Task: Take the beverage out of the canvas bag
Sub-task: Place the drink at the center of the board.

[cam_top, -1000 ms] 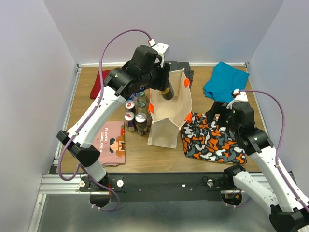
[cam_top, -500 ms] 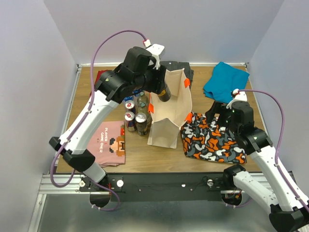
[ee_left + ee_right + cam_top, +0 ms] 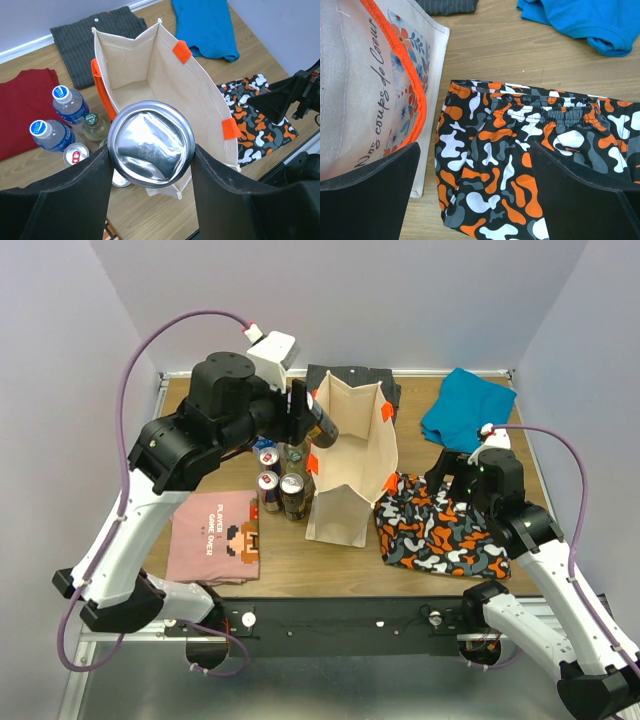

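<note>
The drink, a dark can [image 3: 323, 426] with a shiny silver bottom, is up in the air at the left rim of the canvas bag [image 3: 352, 475], tilted, with its bottom turned toward the left wrist camera. The left hand [image 3: 151, 154] is closed partway around it, one black finger [image 3: 75, 190] pressed on each side of the can, so the can hangs in its grip and touches nothing else. The bag stands upright and open in the middle of the desk [image 3: 290, 570], beige with small orange tabs at its rim, and what shows of its inside in the left wrist view is bare cloth. Just left of the bag stands a cluster of cans and bottles [image 3: 281, 478], two of the bottles with blue caps. Against the bag's right side lie orange, black and white patterned shorts [image 3: 440, 528], and the right hand [image 3: 475, 200] hangs over them with its fingers spread wide, holding nothing. Farther out lie a pink shirt [image 3: 215, 536], a blue shirt [image 3: 466, 414], a dark striped garment [image 3: 352, 379] and a red one [image 3: 20, 110].
</note>
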`<action>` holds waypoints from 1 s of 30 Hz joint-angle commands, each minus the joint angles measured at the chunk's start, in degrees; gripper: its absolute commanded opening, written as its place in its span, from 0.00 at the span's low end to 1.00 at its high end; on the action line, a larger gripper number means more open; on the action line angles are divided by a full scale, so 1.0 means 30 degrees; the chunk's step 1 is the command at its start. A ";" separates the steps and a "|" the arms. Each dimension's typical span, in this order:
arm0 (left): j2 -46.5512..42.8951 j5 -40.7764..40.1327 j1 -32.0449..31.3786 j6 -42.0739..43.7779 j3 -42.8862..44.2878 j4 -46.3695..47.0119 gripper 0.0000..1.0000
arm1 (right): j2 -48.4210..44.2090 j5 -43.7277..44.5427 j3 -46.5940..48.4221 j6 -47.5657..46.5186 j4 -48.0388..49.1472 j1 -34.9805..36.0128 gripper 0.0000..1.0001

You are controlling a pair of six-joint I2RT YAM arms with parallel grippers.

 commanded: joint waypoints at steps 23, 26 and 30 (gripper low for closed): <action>-0.5505 -0.4667 -0.0143 -0.0226 -0.3554 -0.0360 0.00 | 0.0295 -0.0183 -0.0176 0.0122 0.0356 0.0031 0.99; -0.5770 -0.4873 -0.0143 -0.0198 -0.3496 -0.0887 0.00 | 0.0383 -0.0270 -0.0176 0.0122 0.0356 0.0002 0.99; -0.5858 -0.4142 -0.0143 0.0036 -0.2678 -0.1882 0.00 | 0.0441 -0.0504 -0.0205 0.0122 0.0386 0.0002 0.99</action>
